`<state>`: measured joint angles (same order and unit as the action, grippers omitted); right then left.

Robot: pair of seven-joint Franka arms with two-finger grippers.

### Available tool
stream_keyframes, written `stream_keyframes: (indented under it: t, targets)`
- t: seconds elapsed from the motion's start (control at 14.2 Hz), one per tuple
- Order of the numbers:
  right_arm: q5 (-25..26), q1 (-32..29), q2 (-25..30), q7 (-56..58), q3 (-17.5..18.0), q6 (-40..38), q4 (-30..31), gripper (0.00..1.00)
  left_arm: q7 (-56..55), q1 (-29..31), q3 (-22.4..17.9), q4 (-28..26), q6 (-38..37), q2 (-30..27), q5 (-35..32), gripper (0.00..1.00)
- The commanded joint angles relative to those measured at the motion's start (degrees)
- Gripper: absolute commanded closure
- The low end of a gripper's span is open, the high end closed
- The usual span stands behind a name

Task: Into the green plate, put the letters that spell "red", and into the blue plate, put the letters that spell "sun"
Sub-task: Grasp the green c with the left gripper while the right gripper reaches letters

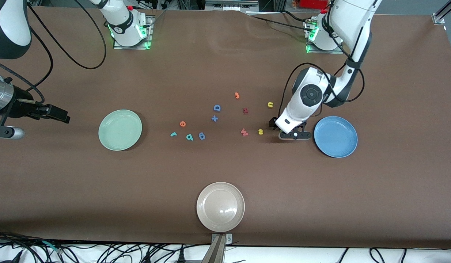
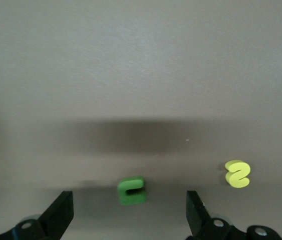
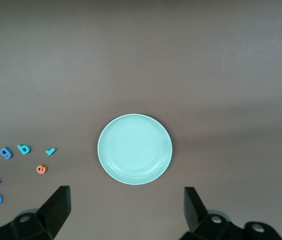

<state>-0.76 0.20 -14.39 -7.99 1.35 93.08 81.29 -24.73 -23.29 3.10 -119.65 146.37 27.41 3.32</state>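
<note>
Both the green plate [image 1: 120, 130] and the blue plate [image 1: 335, 136] lie bare, all the letters loose on the worktop [image 1: 225, 175], while the left pincer [image 2: 129, 212] hangs spread over the green n [image 2: 131, 190] and the right pincer [image 3: 125, 212] waits spread above the green plate

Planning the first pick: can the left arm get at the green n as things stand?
Probably yes: the left end effector is open and low over the table, the green n lies bare between its fingers, and the yellow s sits apart.
</note>
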Motion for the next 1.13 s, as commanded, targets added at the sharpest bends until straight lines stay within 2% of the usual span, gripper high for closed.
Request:
stream_keyframes:
  t: [0.0, 0.07, 0.42, 0.63, 0.77, 0.84, 0.99, 1.06]
  targets:
    - [0.9, 0.7, 0.5, -0.5, 0.3, 1.2, 0.9, 0.0, -0.5, -0.5, -0.6, 0.0, 1.3, 1.0, 0.8, 0.02]
    - [0.9, 1.0, 0.3, -1.2, 0.3, 1.2, 0.9, 0.0, -0.5, -0.8, -0.6, 0.1, 1.4, 1.2, 0.8, 0.07]
    - [0.9, 6.8, -2.0, -14.5, 0.4, 2.1, 0.8, 0.01, -0.1, -0.8, -0.6, 0.5, 1.5, 2.6, 0.7, 0.08]
    - [0.8, 11.5, -4.5, -24.3, 0.4, 5.8, 0.8, 0.01, -0.1, -0.8, -0.6, 0.5, 1.5, 3.1, 0.7, 0.08]
    - [0.8, 13.7, -6.3, -29.9, 0.4, 7.6, 0.8, 0.01, -0.1, -0.8, -0.6, 0.5, 1.5, 3.1, 0.7, 0.14]
    - [0.8, 15.1, -7.3, -32.8, 0.4, 7.8, 0.8, 0.01, -0.1, -0.8, -0.6, 0.5, 1.5, 3.0, 0.7, 0.22]
    - [0.9, 17.6, -9.1, -36.6, 0.4, 9.2, 1.2, 0.01, -0.1, -0.8, -0.6, 0.5, 1.5, 3.0, 0.7, 0.49]
    - [0.9, 18.1, -9.7, -38.3, 0.4, 11.1, 2.5, 0.01, 0.0, -0.8, -0.6, 0.5, 1.5, 3.0, 0.7, 0.59]
